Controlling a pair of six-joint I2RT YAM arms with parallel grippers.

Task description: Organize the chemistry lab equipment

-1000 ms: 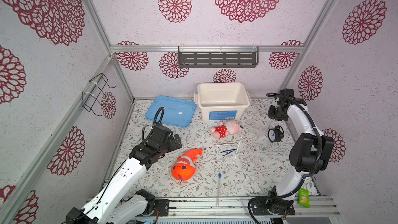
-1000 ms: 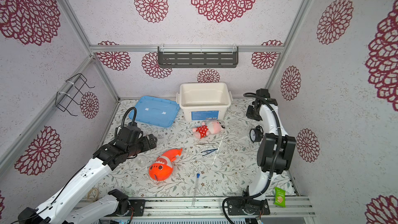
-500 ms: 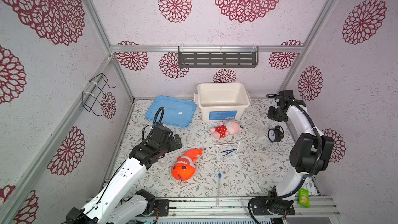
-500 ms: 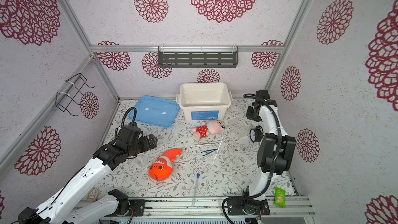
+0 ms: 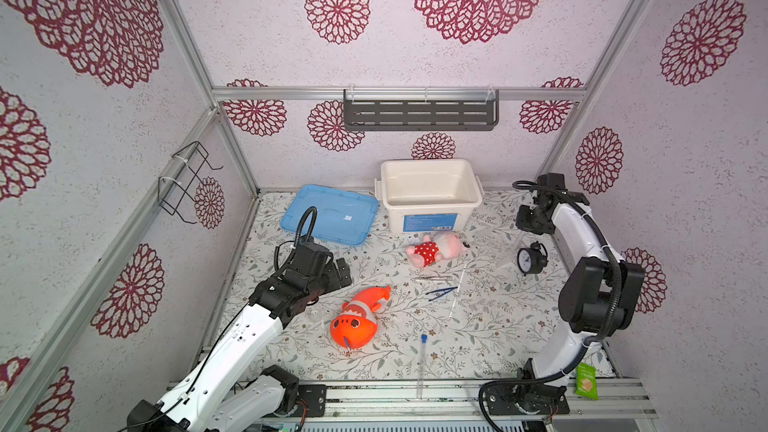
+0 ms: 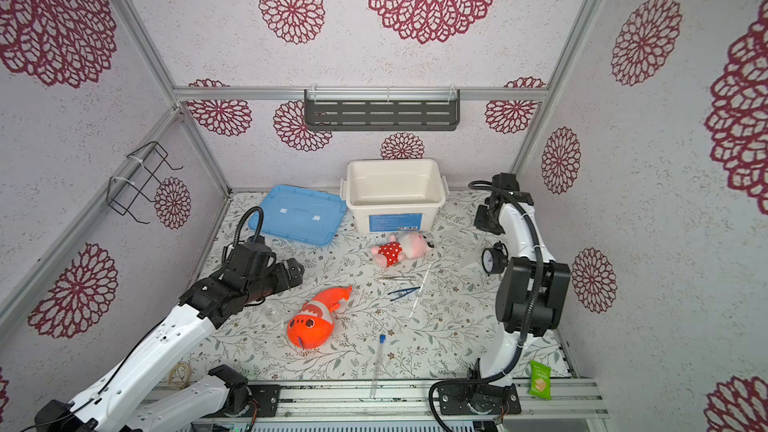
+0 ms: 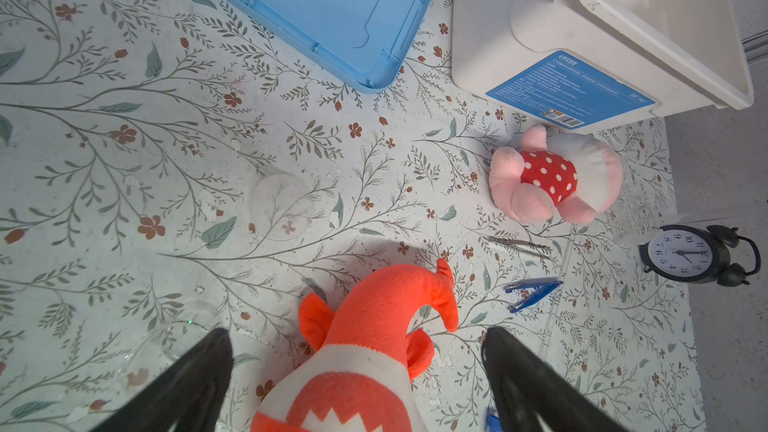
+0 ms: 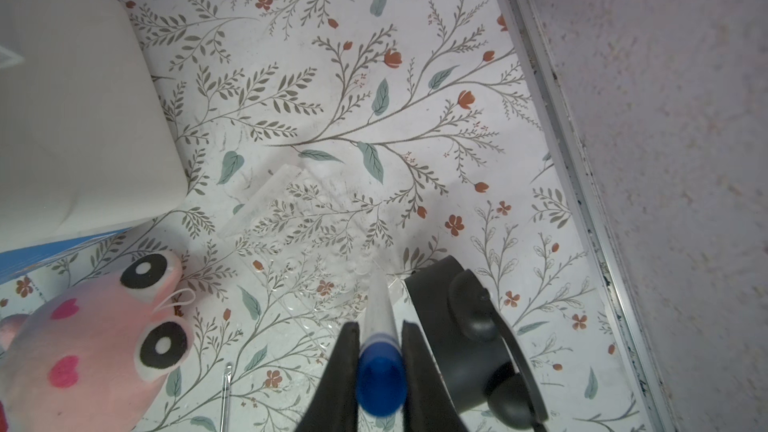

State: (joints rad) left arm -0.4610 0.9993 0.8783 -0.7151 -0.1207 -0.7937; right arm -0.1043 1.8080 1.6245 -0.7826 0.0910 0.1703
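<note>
Clear plastic everywhere: right claw (image 8: 380, 338) clenched on a blue-capped tube (image 8: 379, 305), could miss the see-through rack (image 8: 299, 234) or bump the clock (image 8: 469, 326); left claw (image 7: 357, 342) wide open, empty.

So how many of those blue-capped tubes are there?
2. Held tube: pinched in the right hand; loose tube: at the front of the table. Others may be hidden.

White shells, black joints and looped black cables cover left arm (image 5: 249, 334) and right arm (image 5: 577, 226); left claw (image 7: 356, 332) fingers (image 7: 199, 371) seem black.
</note>
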